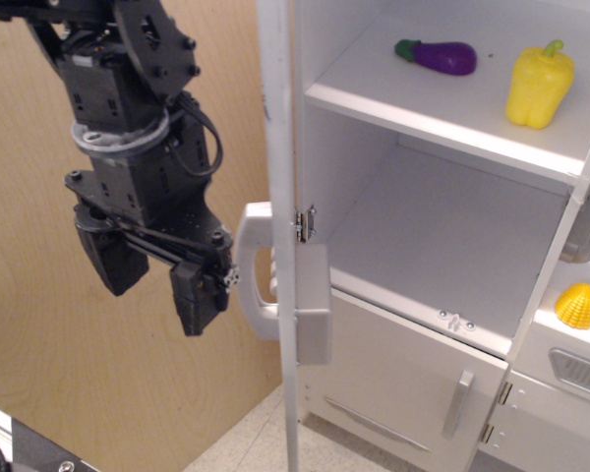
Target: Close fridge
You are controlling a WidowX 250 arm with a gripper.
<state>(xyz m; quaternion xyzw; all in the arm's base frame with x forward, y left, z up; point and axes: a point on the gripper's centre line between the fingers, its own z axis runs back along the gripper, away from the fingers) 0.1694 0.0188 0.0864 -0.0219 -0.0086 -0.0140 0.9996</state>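
At left centre the end effector (157, 280) hangs with fingers spread, empty, just beside the fridge (442, 197) door's outer face — seemingly placed to push it shut. The door (278, 216) stands edge-on at centre, wide open. Inside: two shelves — one eggplant (437, 55), one yellow pepper (539, 85).

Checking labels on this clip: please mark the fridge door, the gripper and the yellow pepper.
fridge door (278, 147): observation image, on its white edge facing the camera.
gripper (157, 280): observation image, midway between the tips of its two black jaws.
yellow pepper (539, 87): observation image, on the middle of its body, upper shelf.
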